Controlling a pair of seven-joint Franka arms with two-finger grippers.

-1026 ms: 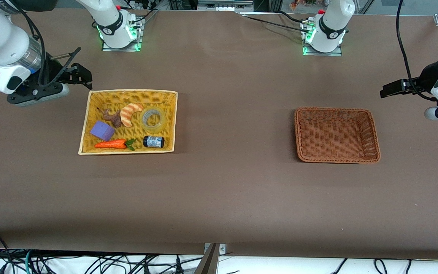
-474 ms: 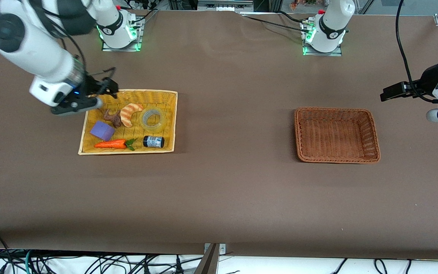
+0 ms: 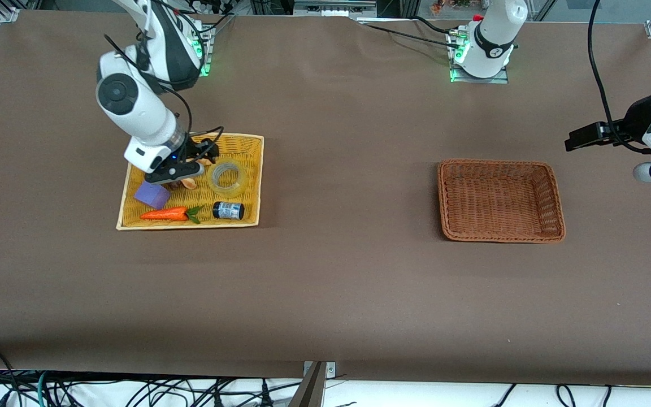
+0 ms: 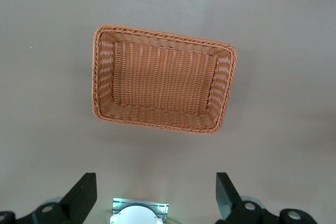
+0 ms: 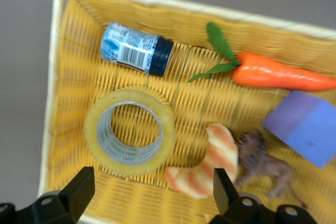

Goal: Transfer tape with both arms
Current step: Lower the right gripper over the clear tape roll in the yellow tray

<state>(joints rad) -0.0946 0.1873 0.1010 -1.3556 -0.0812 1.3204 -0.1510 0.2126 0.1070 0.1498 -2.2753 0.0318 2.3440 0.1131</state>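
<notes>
I read no legible text anywhere. The black jar (image 5: 137, 49) carries a white label with a barcode; its print is unreadable.

A yellow wicker basket (image 3: 249, 186) sits on the brown worktop (image 3: 337, 282) toward the right arm's end. In it lie a purple block (image 3: 152, 194), an orange carrot with green leaves (image 3: 165, 214), a small black jar with a white label (image 3: 228, 211) on its side, a striped croissant-shaped piece (image 5: 207, 166) and a small brown animal figure (image 5: 265, 166) just beside it. A brown wicker basket (image 3: 500, 234) stands toward the left arm's end, well apart from the yellow one.
</notes>
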